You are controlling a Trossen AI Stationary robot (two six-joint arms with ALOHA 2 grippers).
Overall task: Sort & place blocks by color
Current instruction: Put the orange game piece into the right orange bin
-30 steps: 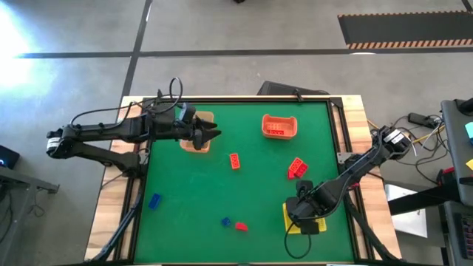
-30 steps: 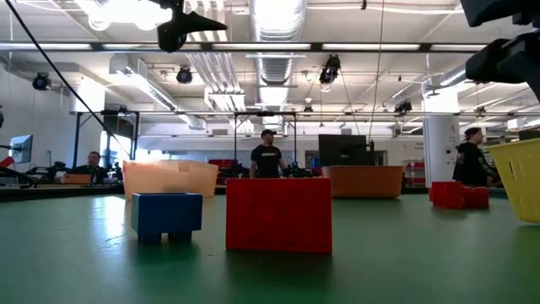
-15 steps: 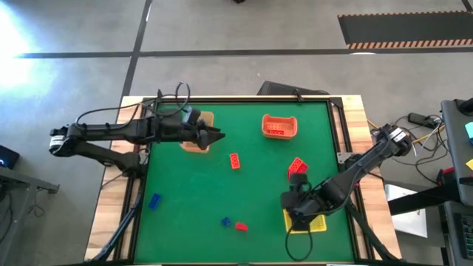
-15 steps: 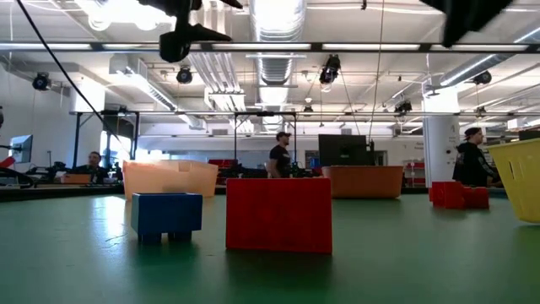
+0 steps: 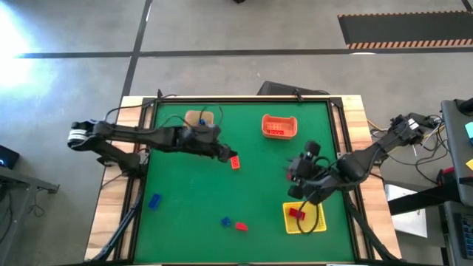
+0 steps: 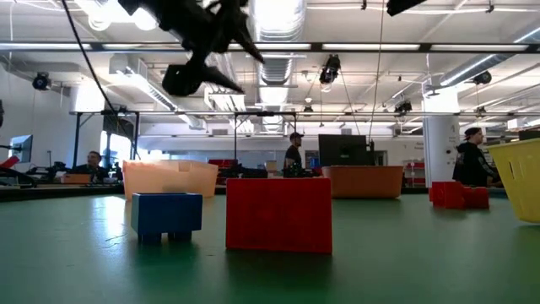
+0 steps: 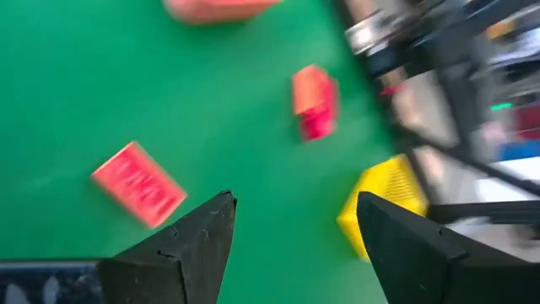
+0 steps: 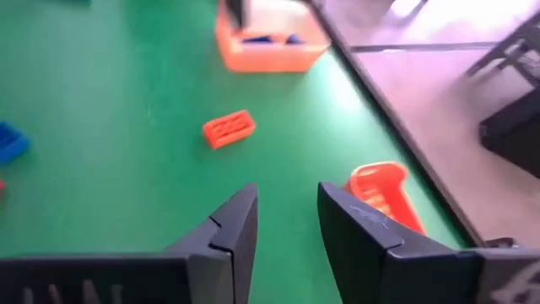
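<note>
Both empty: left hand (image 5: 228, 154) wide, right hand (image 5: 294, 174) narrower.

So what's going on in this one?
Two robot arms are sorting small studded plastic bricks into bins by colour on a green table. The left claw, open and empty, reaches toward a loose orange brick at mid-table. The right claw, also open and empty, hangs between the orange bin and the yellow bin, which holds a red brick. Two blue bricks and other red bricks remain loose.

Two slim dark arms with looping black cables, pale wrist fittings, and wedge-shaped matte black jaws.
</note>
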